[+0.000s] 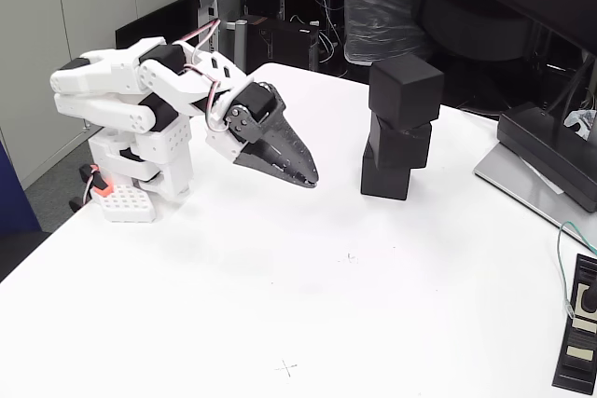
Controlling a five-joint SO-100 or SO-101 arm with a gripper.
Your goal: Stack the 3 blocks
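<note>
A: Where are the blocks?

B: All three black cubes stand in one stack on the white table (280,305), right of centre toward the far edge in the fixed view. The bottom block (386,177) sits on the tabletop, the middle block (400,142) on top of it, and the top block (405,89) on that. The column is crooked: each cube is twisted a little against the one below, and the top one leans out to the right.

A: And the gripper?

B: The gripper (308,177) is left of the stack, apart from it, with bare table between. Its dark fingers taper to a point aimed down and to the right, the jaws closed together with nothing between them.

A: What else is around?

B: The white arm (140,90) is folded low over its base at the left. A black flat device on a grey base (546,160) sits at the right edge, and a small black object (578,337) lies near the lower right corner
</note>
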